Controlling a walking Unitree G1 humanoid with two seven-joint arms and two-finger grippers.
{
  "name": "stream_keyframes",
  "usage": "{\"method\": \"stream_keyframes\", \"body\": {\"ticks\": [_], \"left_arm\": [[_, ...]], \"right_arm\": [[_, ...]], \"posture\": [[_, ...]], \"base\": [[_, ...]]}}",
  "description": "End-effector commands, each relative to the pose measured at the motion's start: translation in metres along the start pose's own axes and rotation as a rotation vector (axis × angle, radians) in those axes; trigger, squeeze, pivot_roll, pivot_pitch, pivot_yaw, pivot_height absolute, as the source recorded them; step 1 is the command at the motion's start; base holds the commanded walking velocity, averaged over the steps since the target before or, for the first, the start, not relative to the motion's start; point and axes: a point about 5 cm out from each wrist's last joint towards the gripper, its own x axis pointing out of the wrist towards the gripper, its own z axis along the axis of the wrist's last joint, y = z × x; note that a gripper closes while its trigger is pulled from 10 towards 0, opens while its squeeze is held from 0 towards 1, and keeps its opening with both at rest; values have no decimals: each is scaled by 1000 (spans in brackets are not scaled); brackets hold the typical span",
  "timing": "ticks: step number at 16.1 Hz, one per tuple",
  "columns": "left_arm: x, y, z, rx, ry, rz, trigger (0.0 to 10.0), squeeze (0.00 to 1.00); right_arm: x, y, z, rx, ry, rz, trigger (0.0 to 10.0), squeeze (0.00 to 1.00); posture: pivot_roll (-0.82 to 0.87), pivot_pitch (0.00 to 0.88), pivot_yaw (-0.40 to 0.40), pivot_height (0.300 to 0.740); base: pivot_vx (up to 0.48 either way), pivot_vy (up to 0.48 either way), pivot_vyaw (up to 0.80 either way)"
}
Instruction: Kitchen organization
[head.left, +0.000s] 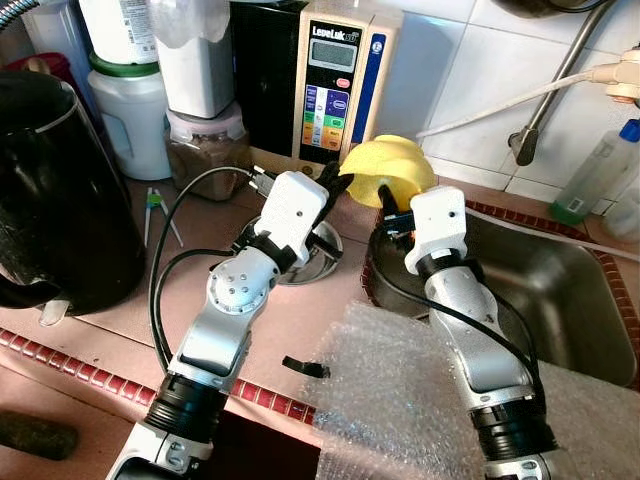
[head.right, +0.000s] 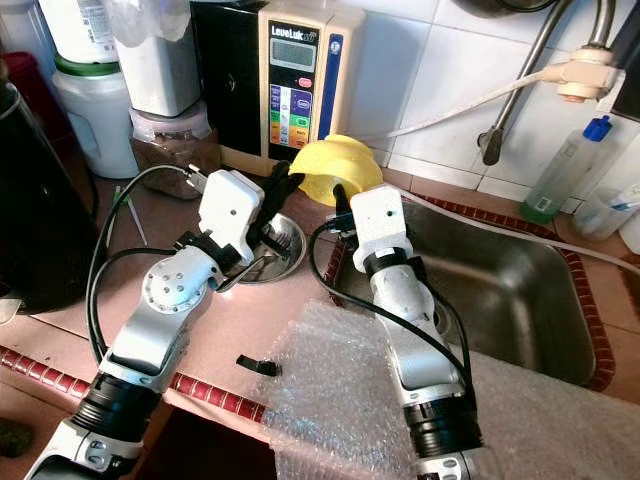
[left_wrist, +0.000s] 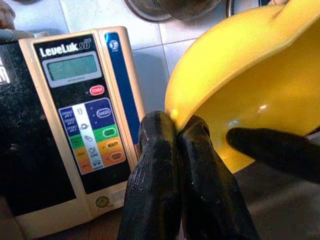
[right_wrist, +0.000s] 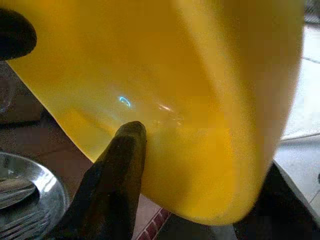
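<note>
A yellow plastic bowl (head.left: 392, 165) is held tilted above the counter's back edge, between the water ionizer (head.left: 335, 85) and the sink (head.left: 570, 300). My left gripper (head.left: 337, 185) comes at it from the left. In the left wrist view its two fingers (left_wrist: 155, 150) are pressed together on the bowl's rim (left_wrist: 172, 112). My right gripper (head.left: 388, 205) is open around the bowl's wall. One of its fingers (right_wrist: 122, 150) lies against the inner wall of the bowl (right_wrist: 175, 90), and the other is dark behind the outer wall.
A steel dish (head.right: 285, 240) with cutlery lies under the left wrist. Bubble wrap (head.left: 400, 400) covers the counter's front edge, with a small black piece (head.left: 305, 367) beside it. A big black pot (head.left: 50, 190) stands left, with jars (head.left: 205, 150) behind. A spray bottle (head.left: 590, 175) stands by the sink.
</note>
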Motion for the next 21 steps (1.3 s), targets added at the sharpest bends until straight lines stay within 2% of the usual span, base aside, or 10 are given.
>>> {"method": "stream_keyframes", "body": {"ticks": [1,6,16,17,18,19,20,21], "left_arm": [[2,-10,6,5,-18,-68,0,0],[2,-15,2,-27,20,-92,0,0],[1,-13,1,-49,39,-88,157,0],[1,-13,0,-50,44,-95,5412,0],[1,-14,0,-51,49,-105,8784,0],[1,-16,-1,-61,56,-121,10000,0],[1,-18,-1,-75,54,-139,10000,0],[0,-20,0,-118,47,-163,10000,1000]], "right_arm": [[2,5,1,-34,-10,27,0,0],[-2,2,-2,-64,-23,5,0,0],[-4,-4,-6,-100,-24,-40,0,0],[-4,-4,-7,-100,-23,-40,0,0],[-4,-4,-7,-100,-22,-39,0,0],[-4,-4,-8,-98,-21,-39,0,0],[-5,-4,-8,-99,-19,-39,0,0],[-5,-4,-9,-98,-17,-39,0,0]], "posture": [[95,0,-87,740],[92,0,-83,740],[97,0,-82,740],[97,0,-82,740],[97,0,-83,740],[97,0,-82,740],[98,0,-82,740],[98,0,-82,740]], "base": [[0,0,0],[0,0,0],[0,0,0],[0,0,0],[0,0,0],[0,0,0],[0,0,0],[0,0,0]]}}
